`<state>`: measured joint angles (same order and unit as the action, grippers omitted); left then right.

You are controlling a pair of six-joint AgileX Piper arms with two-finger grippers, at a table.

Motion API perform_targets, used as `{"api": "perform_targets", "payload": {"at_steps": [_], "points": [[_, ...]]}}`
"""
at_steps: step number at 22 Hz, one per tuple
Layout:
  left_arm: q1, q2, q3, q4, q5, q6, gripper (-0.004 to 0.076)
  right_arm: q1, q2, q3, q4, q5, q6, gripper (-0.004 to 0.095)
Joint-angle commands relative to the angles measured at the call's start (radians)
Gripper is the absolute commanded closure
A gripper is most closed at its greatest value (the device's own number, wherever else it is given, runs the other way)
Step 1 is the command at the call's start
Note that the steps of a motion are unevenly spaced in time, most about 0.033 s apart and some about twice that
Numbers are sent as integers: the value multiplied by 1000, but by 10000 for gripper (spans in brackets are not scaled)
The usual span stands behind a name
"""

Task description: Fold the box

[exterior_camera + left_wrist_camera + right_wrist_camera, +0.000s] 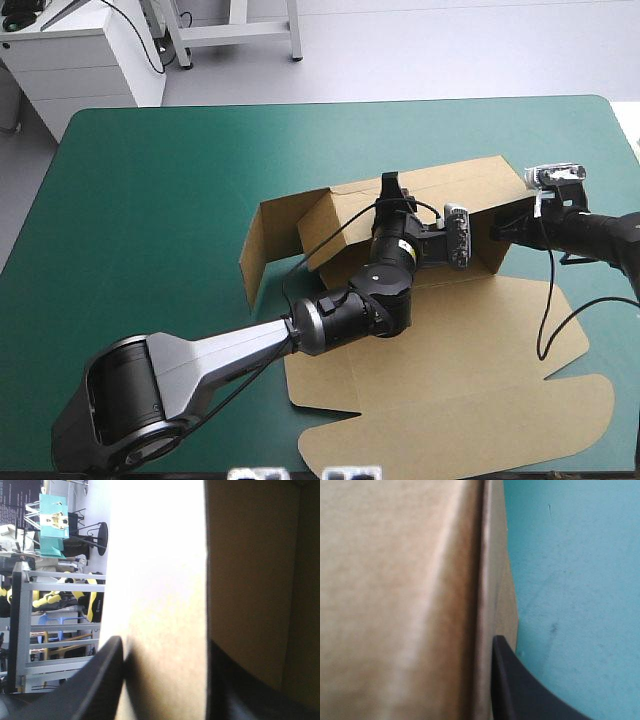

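Lying flat on the teal-green cover (150, 200), nearest the robot, is the lid part of the brown box (450, 380), with its rounded flaps spreading toward the table's near edge and right side. The left arm (220, 350) is crossing over this flat sheet from the near left corner.

Just beyond the lid, around the middle of the table, the box's walls are standing raised. A side flap at the left end is hanging open, angled outward. The left gripper (390, 190) is letting go of the upper edge of a long raised wall. Its black fingers (95, 685) are sitting half open, one on each face of the board, with the sheet running up between them.

At the right end of that same wall, the right gripper (505, 225) is pressing close against the board, with bare cover lying just beside it. Whether it is gripping the board or only resting against it cannot be told.

Farther off, the cover is stretching on to the table's far edge.
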<state>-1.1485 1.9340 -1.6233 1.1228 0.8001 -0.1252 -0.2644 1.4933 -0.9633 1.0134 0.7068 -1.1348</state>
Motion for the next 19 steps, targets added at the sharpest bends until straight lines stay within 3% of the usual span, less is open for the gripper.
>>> {"api": "perform_targets", "payload": {"at_steps": [1, 9, 15, 17, 19], "points": [[-13, -39, -16, -44, -27, -69, 311, -2, -6, -14, 20, 56, 87, 905], [-182, -71, -18, 100, 16, -139, 314, 75, -6, -14, -57, -55, 193, 905], [-282, -103, -18, 110, 62, -142, 335, 88, -6, -14, -59, -74, 223, 906], [-312, -108, -18, 118, 76, -144, 373, 88, -6, -14, -59, -74, 230, 906], [-333, -121, -18, 140, 91, -142, 503, 88, -6, -14, -63, -71, 235, 905]]}}
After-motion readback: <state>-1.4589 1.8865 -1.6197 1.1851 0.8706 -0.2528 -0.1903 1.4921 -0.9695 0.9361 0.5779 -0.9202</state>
